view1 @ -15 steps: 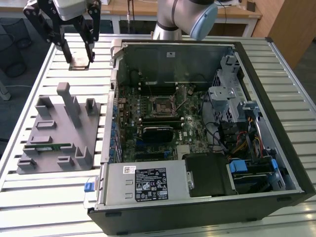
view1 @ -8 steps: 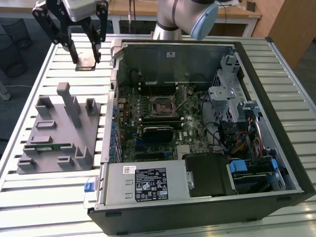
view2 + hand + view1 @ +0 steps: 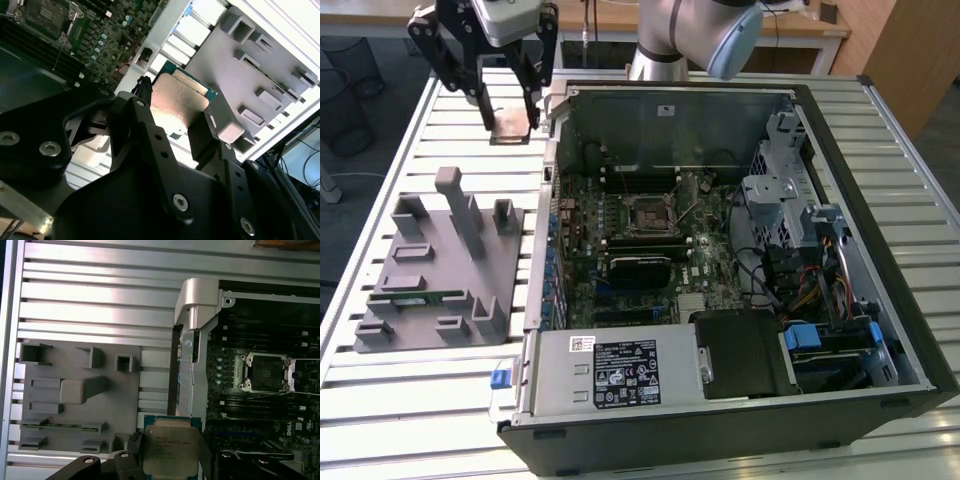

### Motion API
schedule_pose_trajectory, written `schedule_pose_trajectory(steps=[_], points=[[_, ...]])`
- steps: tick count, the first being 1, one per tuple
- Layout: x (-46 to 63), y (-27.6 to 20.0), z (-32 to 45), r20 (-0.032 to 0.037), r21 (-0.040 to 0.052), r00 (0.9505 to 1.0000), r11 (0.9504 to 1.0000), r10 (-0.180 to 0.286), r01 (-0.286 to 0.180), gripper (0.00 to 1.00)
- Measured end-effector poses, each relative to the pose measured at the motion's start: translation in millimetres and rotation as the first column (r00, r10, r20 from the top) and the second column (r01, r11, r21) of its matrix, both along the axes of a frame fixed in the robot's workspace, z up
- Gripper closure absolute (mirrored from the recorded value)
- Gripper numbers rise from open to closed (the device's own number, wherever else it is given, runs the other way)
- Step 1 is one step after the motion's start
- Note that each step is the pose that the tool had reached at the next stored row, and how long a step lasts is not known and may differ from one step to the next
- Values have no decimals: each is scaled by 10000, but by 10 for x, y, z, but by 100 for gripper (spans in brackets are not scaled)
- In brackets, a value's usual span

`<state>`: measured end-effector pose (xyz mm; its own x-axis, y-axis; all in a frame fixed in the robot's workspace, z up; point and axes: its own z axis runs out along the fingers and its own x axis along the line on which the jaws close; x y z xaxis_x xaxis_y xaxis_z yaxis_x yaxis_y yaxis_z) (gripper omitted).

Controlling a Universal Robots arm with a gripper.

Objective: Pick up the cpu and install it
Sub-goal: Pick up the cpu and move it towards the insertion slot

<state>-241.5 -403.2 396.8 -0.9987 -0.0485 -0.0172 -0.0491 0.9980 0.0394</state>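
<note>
The cpu [image 3: 510,124] is a small flat square chip with a pale metal top, held in the air above the slatted table at the exterior view's upper left. My gripper [image 3: 509,112] is shut on it, one black finger on each side. In both wrist views the cpu [image 3: 181,95] [image 3: 167,452] sits between the fingers [image 3: 145,120] [image 3: 134,441]. The open cpu socket [image 3: 650,213] [image 3: 265,372] [image 3: 47,17] lies on the motherboard inside the case, apart from the gripper toward the exterior view's right.
A grey plastic fixture [image 3: 440,265] [image 3: 75,390] [image 3: 250,75] with upright posts lies on the table [image 3: 380,420] at the exterior view's left, holding a green memory stick [image 3: 415,298]. The open computer case [image 3: 860,400] has raised walls, cables and a drive cage.
</note>
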Motion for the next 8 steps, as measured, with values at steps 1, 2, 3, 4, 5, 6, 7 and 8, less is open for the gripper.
schedule_pose_trajectory(steps=[1, 2, 3, 4, 5, 6, 7, 8], points=[[30, 0, -2, 0, 0, 10000, 10000, 0, 0, 46], [61, 0, -4, -1, 0, 10000, 10000, 1, -1, 46], [92, 0, -6, 0, 0, 10000, 10000, 1, -1, 46], [121, 0, -8, 0, 0, 10000, 10000, 1, -1, 46], [153, 0, -10, 1, 0, 10000, 10000, 1, -1, 46], [182, 0, -12, 0, 0, 10000, 10000, 0, 0, 46], [207, 1, -15, 0, 0, 10000, 10000, 0, 0, 46], [226, 1, -17, 0, 0, 10000, 10000, 0, 0, 46]])
